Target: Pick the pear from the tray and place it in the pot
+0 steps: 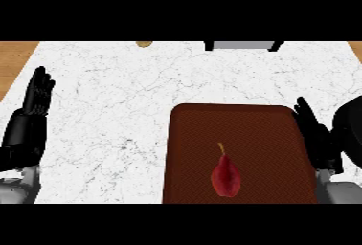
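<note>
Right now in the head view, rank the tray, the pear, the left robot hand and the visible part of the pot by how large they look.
1. tray, clearly largest.
2. left robot hand, open at the left edge.
3. pear.
The pot is cut off by the right edge, so only a dark part shows; I can't rank it fairly.

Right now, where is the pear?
In the head view the red pear lies on the brown tray, toward its near edge, stem pointing away from the robot, with the right hand at the tray's right edge.

Nothing here can be read; no words, labels, brands or numbers show on the tray [240, 124], the pear [226, 177] or the counter [127, 95].
</note>
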